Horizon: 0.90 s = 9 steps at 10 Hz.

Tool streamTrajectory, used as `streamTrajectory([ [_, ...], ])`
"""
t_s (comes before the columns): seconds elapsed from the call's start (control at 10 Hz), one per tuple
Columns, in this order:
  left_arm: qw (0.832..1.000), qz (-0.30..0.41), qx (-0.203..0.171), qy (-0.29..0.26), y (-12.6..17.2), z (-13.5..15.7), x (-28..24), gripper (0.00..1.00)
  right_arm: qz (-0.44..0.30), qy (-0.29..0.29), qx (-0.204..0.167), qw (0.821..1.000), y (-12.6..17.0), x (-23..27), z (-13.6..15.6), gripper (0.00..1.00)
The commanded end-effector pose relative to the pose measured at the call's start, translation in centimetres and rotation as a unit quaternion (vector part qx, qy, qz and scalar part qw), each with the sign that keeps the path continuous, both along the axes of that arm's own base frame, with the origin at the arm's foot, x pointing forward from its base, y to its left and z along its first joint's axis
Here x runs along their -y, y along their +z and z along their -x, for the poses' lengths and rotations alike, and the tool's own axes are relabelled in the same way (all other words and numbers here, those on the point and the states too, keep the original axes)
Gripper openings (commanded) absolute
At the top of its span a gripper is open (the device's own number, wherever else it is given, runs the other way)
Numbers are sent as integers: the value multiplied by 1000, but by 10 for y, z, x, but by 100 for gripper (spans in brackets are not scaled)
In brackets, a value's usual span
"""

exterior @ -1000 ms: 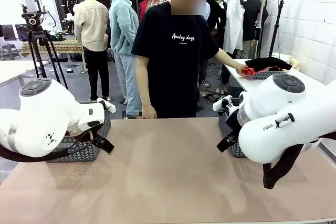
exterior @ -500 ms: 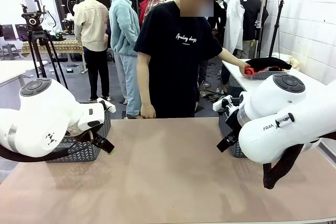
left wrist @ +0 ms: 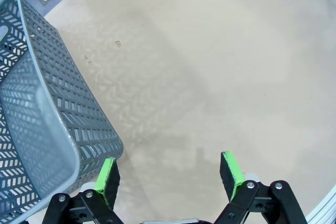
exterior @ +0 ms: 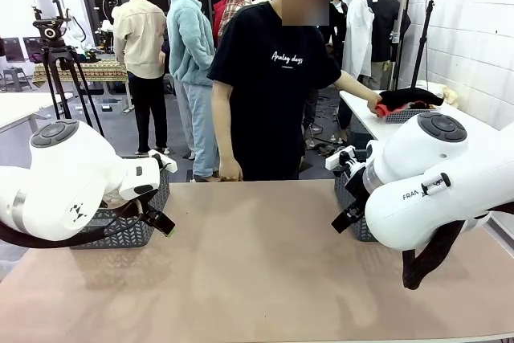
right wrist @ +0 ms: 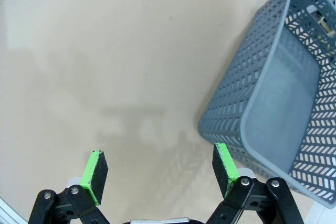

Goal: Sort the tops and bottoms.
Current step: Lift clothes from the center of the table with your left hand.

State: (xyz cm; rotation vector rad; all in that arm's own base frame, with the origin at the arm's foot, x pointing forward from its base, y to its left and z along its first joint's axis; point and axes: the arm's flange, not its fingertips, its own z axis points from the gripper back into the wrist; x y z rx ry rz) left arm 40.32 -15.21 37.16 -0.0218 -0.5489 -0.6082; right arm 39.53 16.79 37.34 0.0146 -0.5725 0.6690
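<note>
An orange-red top (exterior: pixel 385 109) and a black bottom (exterior: pixel 414 97) lie piled on a side table (exterior: pixel 371 124) at the far right. The person's hand (exterior: pixel 374 104) rests on the orange-red top. My left gripper (exterior: pixel 161 222) hangs open beside the left grey basket (exterior: pixel 120 230), above bare tabletop. In the left wrist view the left gripper (left wrist: pixel 169 174) holds nothing, and the basket (left wrist: pixel 47 103) beside it looks empty. My right gripper (exterior: pixel 345 218) hangs open next to the right grey basket (exterior: pixel 357 210). The right wrist view shows the right gripper (right wrist: pixel 159 169) empty, with that basket (right wrist: pixel 273 103) to its right.
The person in a black printed T-shirt (exterior: pixel 269 94) stands at the far edge of the beige table (exterior: pixel 257 271), reaching sideways to the side table. A camera tripod (exterior: pixel 60 62) stands back left.
The person has shifted slightly to the right, with the hand staying on the orange-red top. Neither arm has moved.
</note>
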Motion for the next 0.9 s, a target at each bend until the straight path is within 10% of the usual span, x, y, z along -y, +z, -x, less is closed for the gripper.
streamTrajectory([
  [0.0, 1000, 0, 0, 1, 0, 0, -1, 100, -1, -1, 0, 1000, 0, 0, 0, 100],
  [0.8, 1000, 0, 0, 1, 0, 0, -1, 100, -1, -1, 0, 1000, 0, 0, 0, 100],
])
